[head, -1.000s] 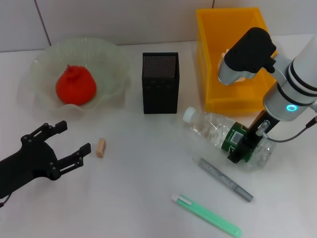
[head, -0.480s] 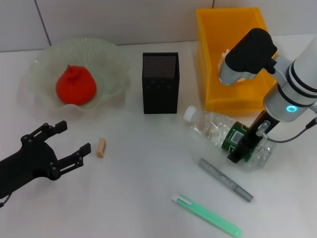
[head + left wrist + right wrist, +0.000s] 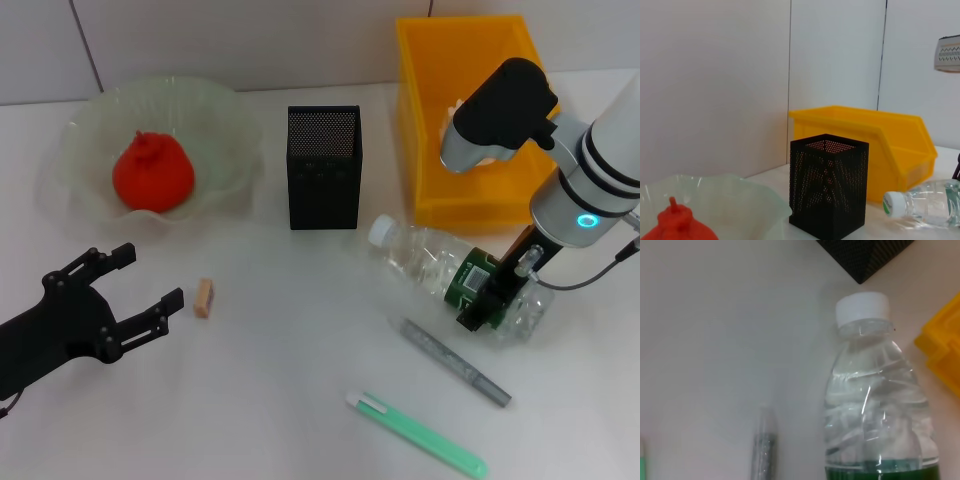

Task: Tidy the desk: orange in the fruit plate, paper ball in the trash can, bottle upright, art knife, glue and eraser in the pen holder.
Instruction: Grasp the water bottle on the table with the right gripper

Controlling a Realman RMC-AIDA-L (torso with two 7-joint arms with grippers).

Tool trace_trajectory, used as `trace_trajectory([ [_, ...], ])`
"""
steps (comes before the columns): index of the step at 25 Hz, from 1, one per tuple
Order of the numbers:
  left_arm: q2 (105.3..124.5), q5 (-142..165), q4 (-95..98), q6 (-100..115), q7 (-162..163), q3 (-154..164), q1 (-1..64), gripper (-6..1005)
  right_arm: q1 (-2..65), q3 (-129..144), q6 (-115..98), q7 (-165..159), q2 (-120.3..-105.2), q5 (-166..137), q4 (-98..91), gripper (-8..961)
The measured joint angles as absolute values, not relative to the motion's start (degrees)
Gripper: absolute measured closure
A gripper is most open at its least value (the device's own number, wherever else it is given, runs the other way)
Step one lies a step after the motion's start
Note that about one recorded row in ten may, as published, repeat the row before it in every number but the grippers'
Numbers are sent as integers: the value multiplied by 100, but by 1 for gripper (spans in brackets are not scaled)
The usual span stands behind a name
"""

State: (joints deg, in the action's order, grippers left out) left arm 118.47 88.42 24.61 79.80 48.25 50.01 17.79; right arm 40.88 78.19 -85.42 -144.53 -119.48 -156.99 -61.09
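One bottle (image 3: 455, 277) lies on its side on the white desk (image 3: 290, 390), cap toward the pen holder (image 3: 324, 166), its label end under the right gripper (image 3: 497, 292). Right gripper's dark fingers sit on either side of the labelled part; cannot tell if they press it or not. Right wrist view shows the bottle close up, white cap away from the camera, green label at the near edge. Trash can (image 3: 465, 110) stands just behind the bottle, paper ball (image 3: 462, 108) partly visible inside it behind the right arm. Grey glue stick (image 3: 456, 362) lies just in front of the bottle, green art knife (image 3: 417, 434) nearer the desk's front edge. Pen holder upright between trash can and fruit plate (image 3: 215, 115). Orange (image 3: 152, 173) rests in the fruit plate. Eraser (image 3: 204, 297) lies on the desk in front of the plate, just beside the left gripper (image 3: 148, 293), whose fingers are spread, holding nothing.
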Motion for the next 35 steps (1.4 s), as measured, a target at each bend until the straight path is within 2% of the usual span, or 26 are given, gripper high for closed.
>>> trace_trajectory([
  [7,11848,8841,2461,8006,4825,5001,1783,143,3865,7873,-8535,-14333,-11953,-15610,-6362,148],
  [22,11847,8806,2461,8199,4825,4977,1761,142,2815,7870,-8594,-14057,-11928,-14706,-7870,183],
  [35,11847,8797,2461,8184,4820,5003,1763,143,2847,7733,-8565,-13888,-11917,-14678,-7537,188],
])
